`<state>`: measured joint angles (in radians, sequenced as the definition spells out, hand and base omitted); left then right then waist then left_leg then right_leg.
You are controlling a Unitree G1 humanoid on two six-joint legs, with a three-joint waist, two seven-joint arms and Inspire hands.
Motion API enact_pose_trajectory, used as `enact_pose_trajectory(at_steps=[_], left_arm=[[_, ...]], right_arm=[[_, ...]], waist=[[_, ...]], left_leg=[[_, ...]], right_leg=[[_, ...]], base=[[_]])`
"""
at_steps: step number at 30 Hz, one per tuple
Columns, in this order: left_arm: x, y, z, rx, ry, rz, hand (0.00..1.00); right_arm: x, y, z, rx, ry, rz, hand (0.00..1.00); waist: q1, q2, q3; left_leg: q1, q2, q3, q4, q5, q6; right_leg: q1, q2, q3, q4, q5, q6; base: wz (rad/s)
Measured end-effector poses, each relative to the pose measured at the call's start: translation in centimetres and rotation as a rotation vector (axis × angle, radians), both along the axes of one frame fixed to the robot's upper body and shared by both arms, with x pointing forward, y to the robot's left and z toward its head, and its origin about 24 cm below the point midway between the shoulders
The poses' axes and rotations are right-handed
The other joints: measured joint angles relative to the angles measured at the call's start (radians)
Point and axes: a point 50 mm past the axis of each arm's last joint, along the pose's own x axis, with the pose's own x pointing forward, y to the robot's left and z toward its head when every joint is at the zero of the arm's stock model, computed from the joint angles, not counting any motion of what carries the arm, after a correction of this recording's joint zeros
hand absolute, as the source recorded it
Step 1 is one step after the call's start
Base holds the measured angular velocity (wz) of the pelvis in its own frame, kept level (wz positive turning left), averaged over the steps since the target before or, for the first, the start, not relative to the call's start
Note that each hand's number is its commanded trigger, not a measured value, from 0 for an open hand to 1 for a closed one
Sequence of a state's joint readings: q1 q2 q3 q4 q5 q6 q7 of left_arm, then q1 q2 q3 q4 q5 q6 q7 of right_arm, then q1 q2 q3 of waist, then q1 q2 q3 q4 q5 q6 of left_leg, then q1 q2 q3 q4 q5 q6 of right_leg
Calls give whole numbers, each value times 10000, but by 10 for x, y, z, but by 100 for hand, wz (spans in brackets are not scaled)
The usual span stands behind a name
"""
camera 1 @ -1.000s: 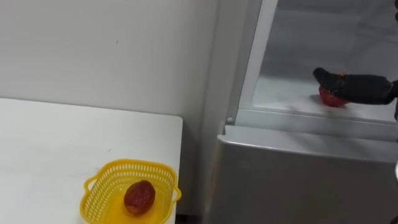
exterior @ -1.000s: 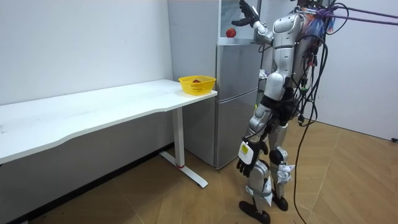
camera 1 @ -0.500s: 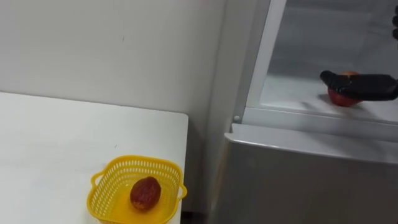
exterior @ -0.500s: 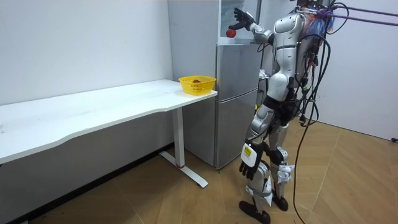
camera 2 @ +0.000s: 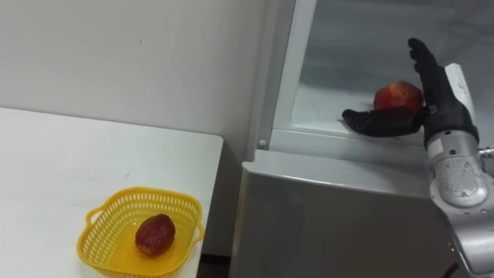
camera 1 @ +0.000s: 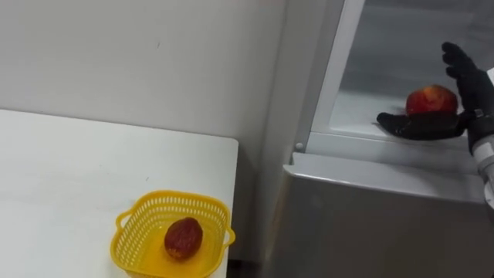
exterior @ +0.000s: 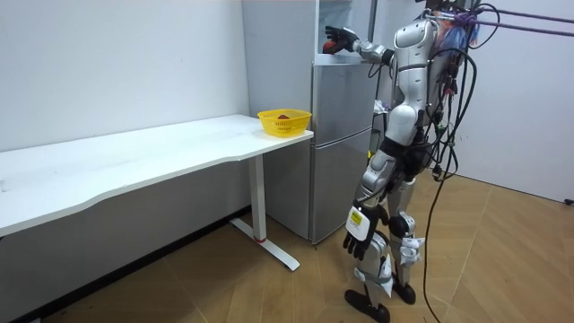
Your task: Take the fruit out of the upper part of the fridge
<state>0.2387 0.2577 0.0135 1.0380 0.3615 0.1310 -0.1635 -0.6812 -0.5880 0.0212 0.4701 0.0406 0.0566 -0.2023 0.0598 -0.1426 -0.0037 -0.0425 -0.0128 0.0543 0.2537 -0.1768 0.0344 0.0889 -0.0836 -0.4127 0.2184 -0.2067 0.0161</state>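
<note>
Red fruit [camera 1: 431,100] sits framed by the spread right robot hand [camera 1: 465,117].

Underside of the red fruit [camera 2: 398,94], behind the thumb of the right robot hand [camera 2: 440,106].

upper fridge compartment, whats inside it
One red fruit sits on the white shelf, with the right hand open round it, thumb in front. The thumb covers the fruit's lower edge, and the compartment's right part runs out of the picture.
</note>
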Motion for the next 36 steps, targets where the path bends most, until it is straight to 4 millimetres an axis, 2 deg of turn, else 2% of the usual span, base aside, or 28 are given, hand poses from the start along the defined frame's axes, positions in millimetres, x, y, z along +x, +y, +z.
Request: enact_pose_trajectory(at_steps=[2, 10, 24, 25, 26, 27, 36], left_arm=[[0, 0, 0, 24, 3, -20, 0], [-5, 0, 0, 150, 66, 39, 0], [-7, 1, 0, 256, 127, 245, 0], [-6, 2, 0, 260, 138, 258, 0], [-6, 2, 0, 257, 164, 269, 0], [-6, 2, 0, 252, 171, 270, 0], [-3, 4, 1, 282, 234, 397, 0]], right_arm=[[0, -2, -4, 30, 154, -84, 0], [2, -4, -7, 194, 299, -149, 0], [3, -9, -14, 451, 866, 134, 0], [3, -10, -15, 511, 961, 165, 35], [3, -11, -16, 525, 999, 162, 59], [3, -12, -16, 594, 1053, 178, 100], [3, -15, -15, 869, 1267, 520, 100]], waist=[[3, 27, 13], [8, 1, -45], [9, 7, -35], [6, 21, -24], [6, 22, -24], [1, 24, -23], [2, 13, -31]], left_leg=[[-8, 2, -1, -14, 0, -1], [-18, 1, -1, 23, 1, 0], [-8, -6, -82, 59, 0, 0], [-15, -6, -87, 76, -1, -1], [-19, -6, -88, 83, -1, -1], [-42, -6, -96, 129, -9, 6], [-152, -9, -122, 239, -19, 22]], right_leg=[[4, 0, 0, 9, 0, 0], [6, -9, -23, 25, 1, -2], [110, -10, -106, 21, 1, -3], [117, -12, -118, 21, 1, -3], [117, -12, -119, 21, 1, -3], [119, -11, -121, 22, 2, -3], [81, -5, -147, 21, 15, -25]], base=[[0], [0], [1], [0], [0], [4], [1]])
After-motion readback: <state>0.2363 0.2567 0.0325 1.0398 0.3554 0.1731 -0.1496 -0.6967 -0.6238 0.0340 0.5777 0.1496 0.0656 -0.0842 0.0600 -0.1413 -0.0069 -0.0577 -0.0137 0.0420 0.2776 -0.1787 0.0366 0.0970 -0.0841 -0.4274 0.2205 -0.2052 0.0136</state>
